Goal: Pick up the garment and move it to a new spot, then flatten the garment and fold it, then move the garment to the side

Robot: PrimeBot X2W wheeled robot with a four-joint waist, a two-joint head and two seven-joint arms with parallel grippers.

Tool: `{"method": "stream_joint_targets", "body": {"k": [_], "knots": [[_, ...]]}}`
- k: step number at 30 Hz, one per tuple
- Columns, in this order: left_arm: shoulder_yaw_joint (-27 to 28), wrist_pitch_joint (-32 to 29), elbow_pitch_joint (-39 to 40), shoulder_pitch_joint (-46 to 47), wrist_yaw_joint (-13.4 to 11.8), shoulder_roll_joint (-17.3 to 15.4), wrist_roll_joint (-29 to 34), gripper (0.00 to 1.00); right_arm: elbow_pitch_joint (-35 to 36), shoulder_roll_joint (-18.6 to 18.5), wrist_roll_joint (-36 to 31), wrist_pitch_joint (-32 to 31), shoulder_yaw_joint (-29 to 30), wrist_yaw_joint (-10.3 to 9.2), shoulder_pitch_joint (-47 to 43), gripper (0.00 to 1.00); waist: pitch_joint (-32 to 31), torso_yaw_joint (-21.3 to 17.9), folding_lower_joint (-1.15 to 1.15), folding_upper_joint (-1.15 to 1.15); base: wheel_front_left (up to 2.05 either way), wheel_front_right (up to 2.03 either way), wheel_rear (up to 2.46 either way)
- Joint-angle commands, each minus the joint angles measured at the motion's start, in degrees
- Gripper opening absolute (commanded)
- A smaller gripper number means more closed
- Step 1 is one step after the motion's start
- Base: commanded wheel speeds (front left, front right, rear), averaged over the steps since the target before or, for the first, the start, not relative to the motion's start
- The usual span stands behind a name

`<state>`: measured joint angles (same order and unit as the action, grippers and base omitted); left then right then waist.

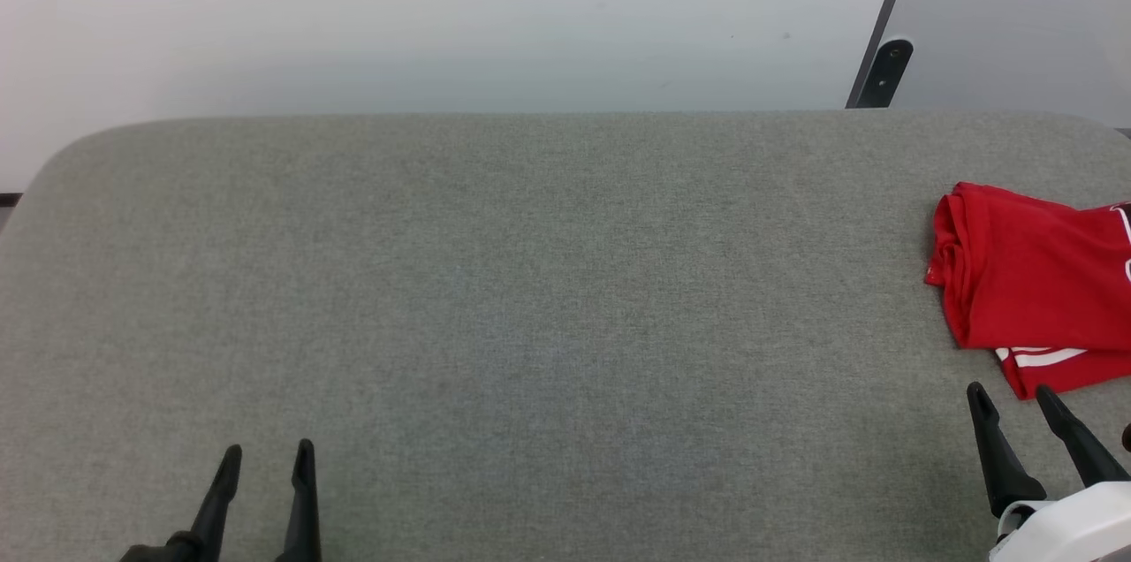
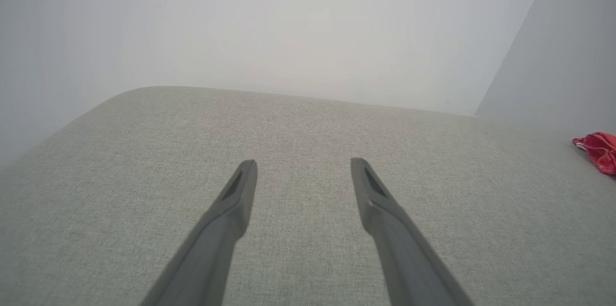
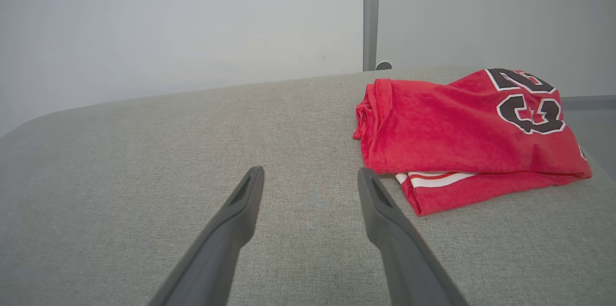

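The folded shirt point(image 1: 1034, 279) is sitting at the three o'clock edge of the table point(image 1: 530, 279), just at one o'clock off the right gripper point(image 1: 1010, 390), which is hanging wide and empty, far nearer than the equally wide left gripper point(image 1: 269, 449).

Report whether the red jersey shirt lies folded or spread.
Folded: the red jersey shirt sits in stacked layers, white-striped trim peeking from underneath.
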<state>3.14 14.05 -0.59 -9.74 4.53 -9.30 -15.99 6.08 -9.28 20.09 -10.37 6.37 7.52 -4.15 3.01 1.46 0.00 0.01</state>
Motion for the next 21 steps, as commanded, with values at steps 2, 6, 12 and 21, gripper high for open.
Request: {"method": "stream_joint_targets", "body": {"k": [2, 6, 12, 21], "knots": [[-0.17, -0.07, 0.36, -0.37, -0.41, -0.1, 0.02, 1.0, 0.27, 0.29, -0.22, 0.32, 0.02, -0.07, -0.53, 1.0, 0.09, -0.03, 0.0, -0.01, 0.0, 0.0, 0.0], [-0.62, 0.12, 0.68, -0.36, -0.43, -0.1, 0.25, 1.0, 0.34, 0.57, -0.1, 0.36, -0.15, -0.07, -0.83, 1.0, 0.1, -0.06, 0.0, -0.01, 0.0, 0.0, 0.0], [-1.05, -0.34, -1.61, 0.12, 0.04, 0.8, -1.12, 0.0, -2.27, 1.23, 1.01, 0.18, -0.18, 0.01, -0.03, 0.0, 0.09, -0.05, 0.0, -0.01, 0.0, 0.0, 0.0], [-0.53, -2.59, -2.94, 1.95, 0.37, 1.4, -9.49, 0.0, -4.23, 1.79, 8.89, 0.53, -0.06, 0.01, 1.2, 0.0, -0.1, -0.14, 0.0, -0.01, 0.0, 0.0, 0.0]]}}
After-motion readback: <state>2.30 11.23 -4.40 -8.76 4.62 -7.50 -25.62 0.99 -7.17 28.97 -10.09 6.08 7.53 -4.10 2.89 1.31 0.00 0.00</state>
